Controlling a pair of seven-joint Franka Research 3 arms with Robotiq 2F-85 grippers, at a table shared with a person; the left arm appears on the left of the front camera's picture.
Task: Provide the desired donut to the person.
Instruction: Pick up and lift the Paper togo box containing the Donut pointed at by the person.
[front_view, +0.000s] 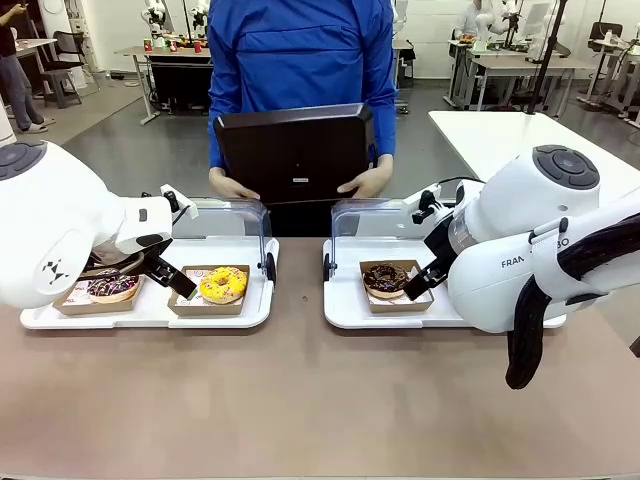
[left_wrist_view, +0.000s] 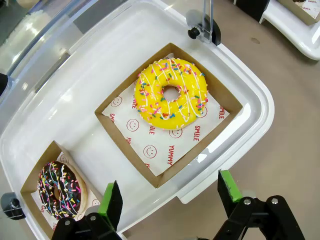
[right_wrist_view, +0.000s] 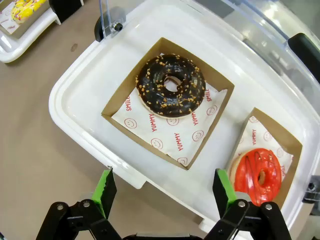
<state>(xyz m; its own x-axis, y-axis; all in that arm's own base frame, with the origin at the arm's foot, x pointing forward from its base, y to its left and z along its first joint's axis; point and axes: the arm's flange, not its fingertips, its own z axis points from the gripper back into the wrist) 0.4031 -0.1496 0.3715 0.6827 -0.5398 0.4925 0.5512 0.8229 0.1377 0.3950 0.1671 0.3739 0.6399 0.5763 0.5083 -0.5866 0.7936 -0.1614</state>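
Observation:
A yellow sprinkled donut (front_view: 222, 284) (left_wrist_view: 171, 93) and a chocolate donut with coloured sprinkles (front_view: 112, 287) (left_wrist_view: 60, 190) lie in card trays on the left white tray (front_view: 160, 308). My left gripper (front_view: 175, 278) (left_wrist_view: 170, 192) hovers open above that tray's near edge, just short of the yellow one. On the right white tray (front_view: 345, 300) lie a chocolate nut donut (front_view: 385, 279) (right_wrist_view: 171, 85) and a red glazed donut (right_wrist_view: 257, 175). My right gripper (front_view: 420, 278) (right_wrist_view: 165, 187) hangs open over its near rim. The person (front_view: 300, 50) holds a black tray (front_view: 295, 150) in both hands. Nothing marks one donut as the desired donut.
Clear hinged lids (front_view: 235, 215) (front_view: 365, 215) stand raised behind both white trays. Bare brown tabletop (front_view: 300, 400) stretches in front of the trays. A white table (front_view: 520, 135) stands at the back right.

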